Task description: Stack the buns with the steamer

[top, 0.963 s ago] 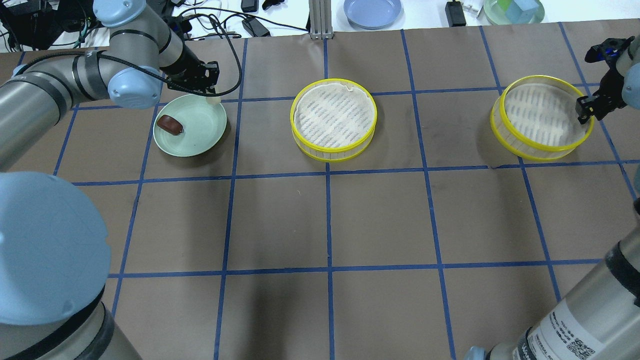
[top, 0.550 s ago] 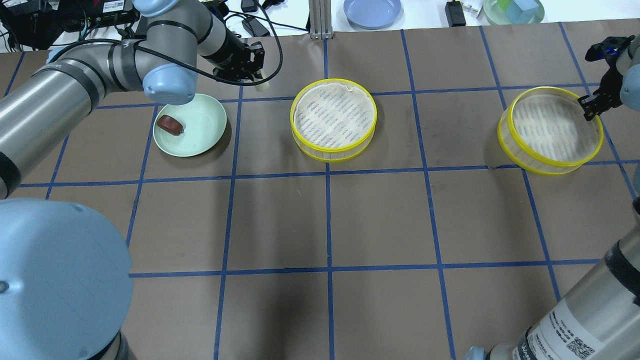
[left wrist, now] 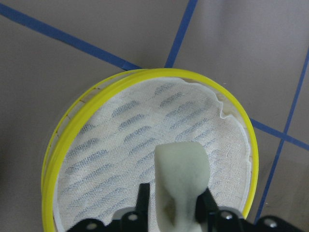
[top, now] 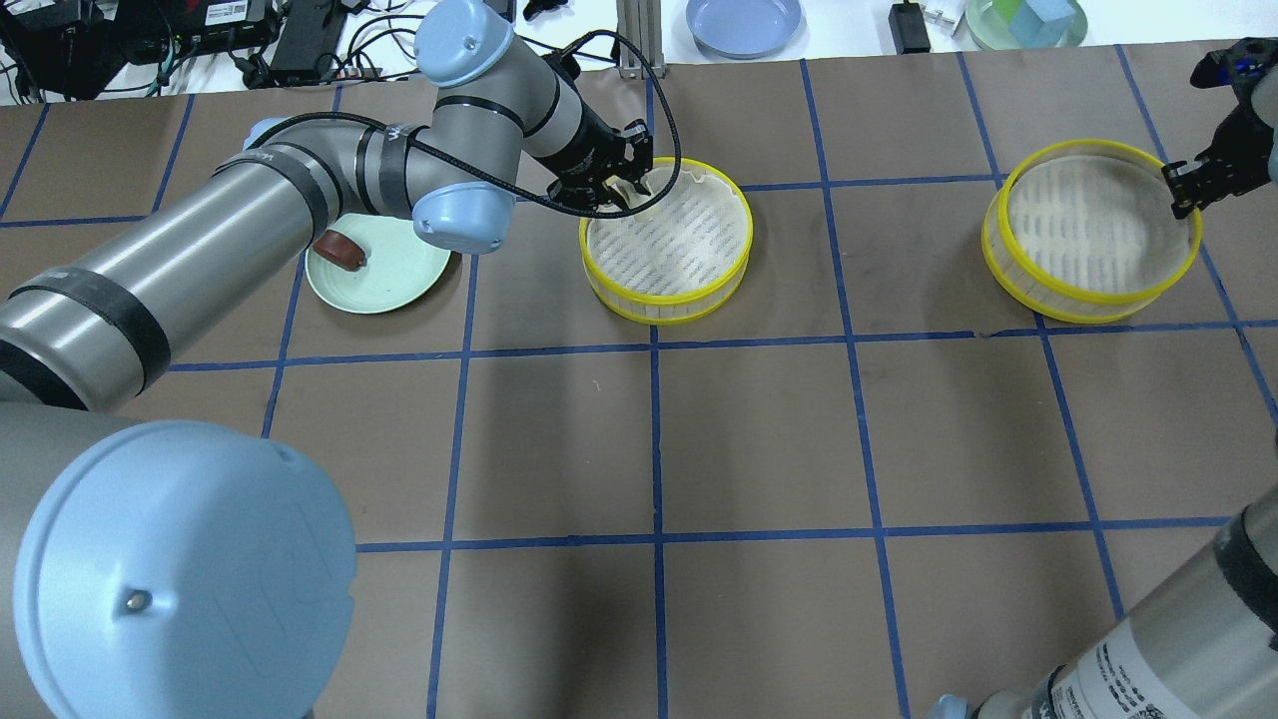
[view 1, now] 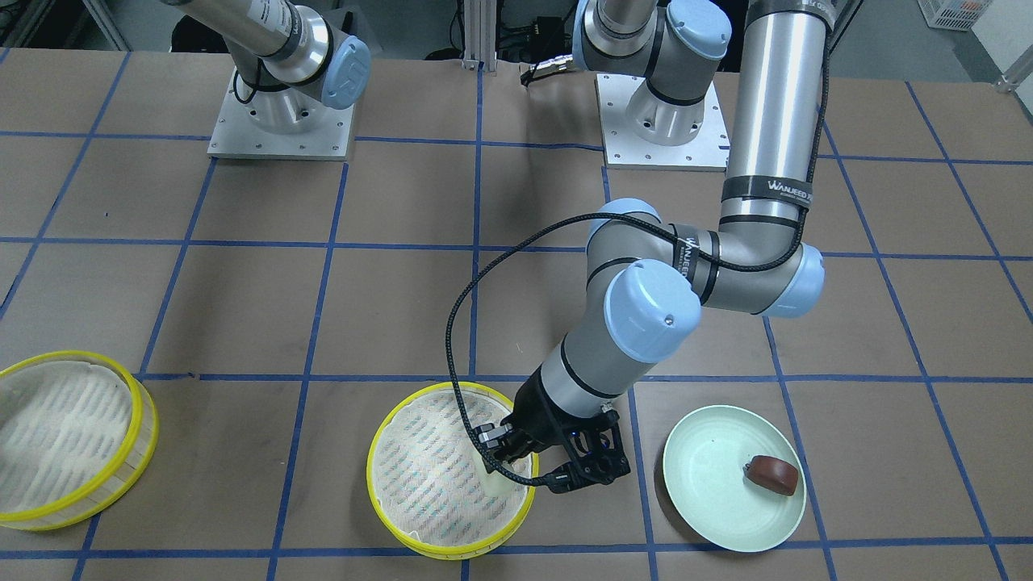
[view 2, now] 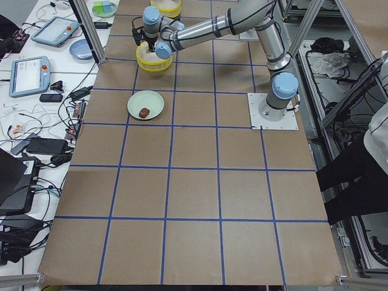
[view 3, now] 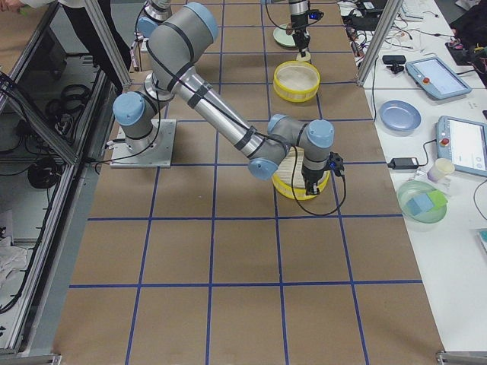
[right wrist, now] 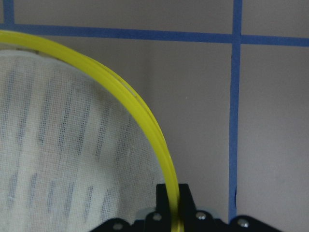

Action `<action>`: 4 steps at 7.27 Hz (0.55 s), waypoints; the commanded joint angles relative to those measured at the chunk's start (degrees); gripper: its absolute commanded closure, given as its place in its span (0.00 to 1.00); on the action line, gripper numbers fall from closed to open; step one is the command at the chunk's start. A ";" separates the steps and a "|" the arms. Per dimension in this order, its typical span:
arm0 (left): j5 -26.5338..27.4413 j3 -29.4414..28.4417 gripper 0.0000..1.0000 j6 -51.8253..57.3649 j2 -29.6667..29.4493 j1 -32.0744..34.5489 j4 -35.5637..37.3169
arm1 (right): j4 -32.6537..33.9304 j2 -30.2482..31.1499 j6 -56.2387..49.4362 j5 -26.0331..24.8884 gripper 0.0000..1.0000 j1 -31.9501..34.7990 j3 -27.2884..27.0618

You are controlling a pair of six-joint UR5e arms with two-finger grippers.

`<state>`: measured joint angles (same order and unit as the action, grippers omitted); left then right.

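The left gripper [top: 624, 188] is squeezing the cream bun [left wrist: 179, 166], with the middle steamer tier [top: 664, 307] directly under it. The right gripper [right wrist: 173, 200] is clamping the other tier [top: 1078, 306] by its rim. The brown bun [top: 337, 250] is lying on the plate [top: 399, 270], well apart from both.

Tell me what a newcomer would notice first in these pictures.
The left gripper holds the cream bun over the liner of the middle steamer tier, at the centre of the table. At the robot's right end, the right gripper is shut on the yellow rim of the other steamer tier. The brown bun lies alone on the green plate on the robot's left.
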<state>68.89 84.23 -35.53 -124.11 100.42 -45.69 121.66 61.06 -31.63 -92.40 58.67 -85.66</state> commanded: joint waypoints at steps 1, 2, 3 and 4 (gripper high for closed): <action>0.10 -0.03 0.00 0.11 0.45 0.13 0.16 | -3.61 3.79 4.72 -0.67 1.00 2.40 -0.29; 0.45 -0.12 0.00 1.68 1.67 0.04 0.08 | -5.36 5.02 8.13 -0.76 1.00 4.07 -0.38; 2.46 -0.64 0.00 4.39 2.29 -0.31 -0.27 | -7.47 6.77 12.60 -0.76 1.00 6.18 -0.38; 9.52 -0.82 0.00 11.90 3.43 -2.14 -0.88 | -9.75 8.53 19.60 -0.76 1.00 9.68 -0.47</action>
<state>72.59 83.71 -30.15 -121.86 99.75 -46.01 114.60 67.45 -19.29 -93.12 64.72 -86.05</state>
